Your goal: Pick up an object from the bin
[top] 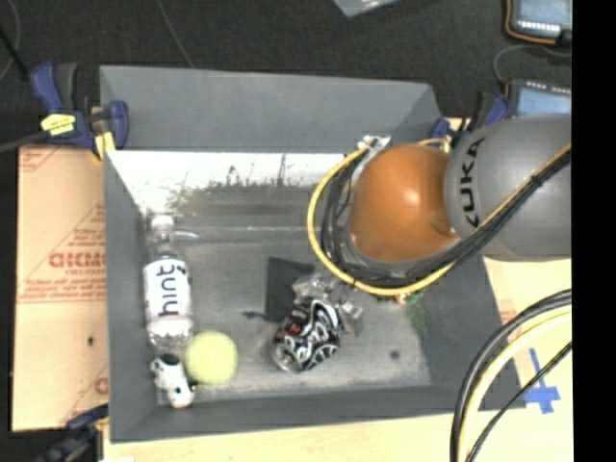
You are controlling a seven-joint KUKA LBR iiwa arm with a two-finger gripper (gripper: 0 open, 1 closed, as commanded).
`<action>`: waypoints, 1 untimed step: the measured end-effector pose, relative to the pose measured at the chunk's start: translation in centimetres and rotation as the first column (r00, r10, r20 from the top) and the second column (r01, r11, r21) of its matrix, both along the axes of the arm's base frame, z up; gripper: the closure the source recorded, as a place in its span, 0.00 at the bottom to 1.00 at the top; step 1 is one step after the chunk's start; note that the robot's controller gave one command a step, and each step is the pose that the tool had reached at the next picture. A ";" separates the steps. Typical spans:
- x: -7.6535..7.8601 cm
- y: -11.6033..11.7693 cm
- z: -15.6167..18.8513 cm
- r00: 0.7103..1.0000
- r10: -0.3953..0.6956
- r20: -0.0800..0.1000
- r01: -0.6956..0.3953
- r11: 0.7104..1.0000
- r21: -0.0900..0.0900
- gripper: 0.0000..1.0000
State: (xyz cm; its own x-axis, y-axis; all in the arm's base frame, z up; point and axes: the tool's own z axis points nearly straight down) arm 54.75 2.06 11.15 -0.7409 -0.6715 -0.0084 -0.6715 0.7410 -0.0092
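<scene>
In the near-left corner of the grey sheet-metal bin (385, 359) stands a small white and black toy figure (171, 381), glossy and rounded. Touching it on the right is a fuzzy yellow-green tennis ball (211, 357). Further along the near edge, about mid-bin, lies a crumpled wad of shiny black, white and red patterned material (306, 337), lumpy and creased.

Along the left wall, just behind the toy and ball, a clear plastic water bottle with a white "hint" label (166, 287) lies on its side, its cap pointing at the far wall. A flat, matte black square sheet (285, 279) rests on the bin floor at the centre, just behind the crumpled wad.

The tool (325, 295) hangs at the wad's far edge, over the black sheet's right side. A smooth, domed orange cover (399, 205) hides most of it, so I cannot tell whether it is wide, narrow or gripping the wad. Yellow and black cables (322, 210) loop round the cover, and the grey rounded arm (520, 200) runs off over the right wall.
</scene>
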 end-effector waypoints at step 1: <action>0.6 0.4 3.1 0.998 -0.056 -0.007 0.056 0.998 0.001 1.00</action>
